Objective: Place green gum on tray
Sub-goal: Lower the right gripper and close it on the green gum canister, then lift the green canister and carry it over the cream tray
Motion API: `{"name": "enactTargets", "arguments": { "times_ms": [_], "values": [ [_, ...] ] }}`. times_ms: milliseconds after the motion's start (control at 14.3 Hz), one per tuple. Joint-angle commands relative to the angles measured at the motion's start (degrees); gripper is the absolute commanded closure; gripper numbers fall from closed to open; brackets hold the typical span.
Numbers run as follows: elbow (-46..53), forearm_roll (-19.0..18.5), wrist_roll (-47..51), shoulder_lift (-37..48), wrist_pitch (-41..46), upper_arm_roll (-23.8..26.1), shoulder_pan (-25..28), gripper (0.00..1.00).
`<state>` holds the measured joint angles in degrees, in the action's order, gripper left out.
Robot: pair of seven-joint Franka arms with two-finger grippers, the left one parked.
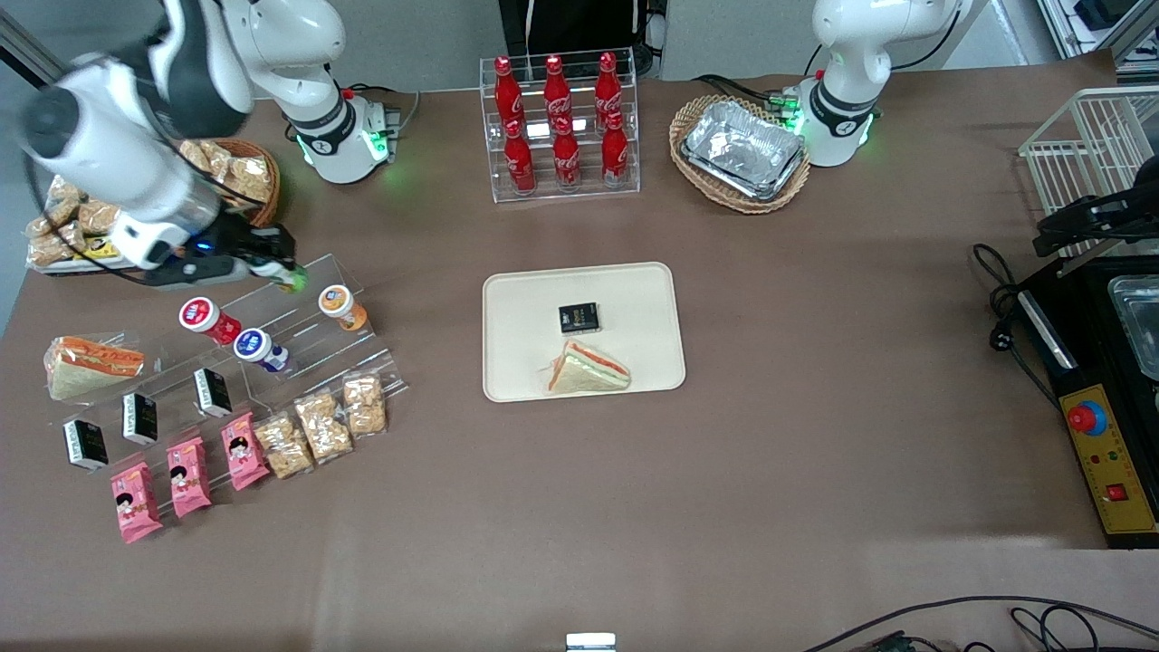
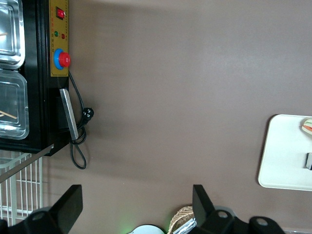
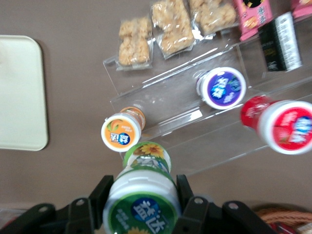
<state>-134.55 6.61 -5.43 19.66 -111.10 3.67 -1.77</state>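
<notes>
Gripper (image 3: 141, 195) pinches green gum (image 3: 142, 197) by its body, raised above the clear display steps; tray (image 1: 652, 299) lies well apart toward the desk's middle, sideways from the grasp.

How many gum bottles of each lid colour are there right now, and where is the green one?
Green: 1, the green gum, held in the gripper above the clear stand, not on the tray
Orange: 1
Blue: 1
Red: 1
Total: 4
</notes>
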Motion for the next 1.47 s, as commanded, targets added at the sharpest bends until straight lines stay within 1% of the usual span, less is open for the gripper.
{"name": "enactTargets", "arguments": {
  "times_ms": [0, 210, 350, 420, 630, 770, 840, 910, 980, 1050, 1190, 1330, 1400],
  "values": [
    [19.2, 0.2, -2.6, -8.1, 15.3, -0.2, -2.4, 0.62],
    [34.0, -0.5, -2.1, -13.9, 26.7, -0.2, -2.4, 0.62],
    [42.5, -0.8, -1.3, -17.6, 32.4, -0.1, -2.4, 0.62],
    [44.4, -0.8, -0.3, -18.8, 33.6, 0.0, -2.2, 0.62],
    [44.3, -0.3, 4.8, -19.1, 33.8, 0.6, -0.4, 0.61],
    [43.4, -0.2, 9.7, -19.4, 33.8, 0.6, 5.0, 0.61],
    [43.1, 0.1, 13.0, -20.0, 33.2, 0.6, 7.5, 0.61],
    [42.9, 1.3, 16.9, -21.1, 32.0, 0.6, 11.0, 0.61],
    [42.8, 2.3, 20.5, -22.5, 30.0, 0.6, 13.7, 0.61],
    [42.1, 2.4, 23.2, -23.7, 27.4, 0.6, 15.7, 0.61],
    [38.2, 2.4, 25.5, -24.8, 20.1, 0.6, 19.7, 0.61],
    [31.8, 2.4, 27.3, -25.2, 11.2, 0.6, 23.0, 0.61],
    [27.6, 2.4, 28.5, -25.2, 6.1, 0.5, 25.6, 0.61]
  ]
}}
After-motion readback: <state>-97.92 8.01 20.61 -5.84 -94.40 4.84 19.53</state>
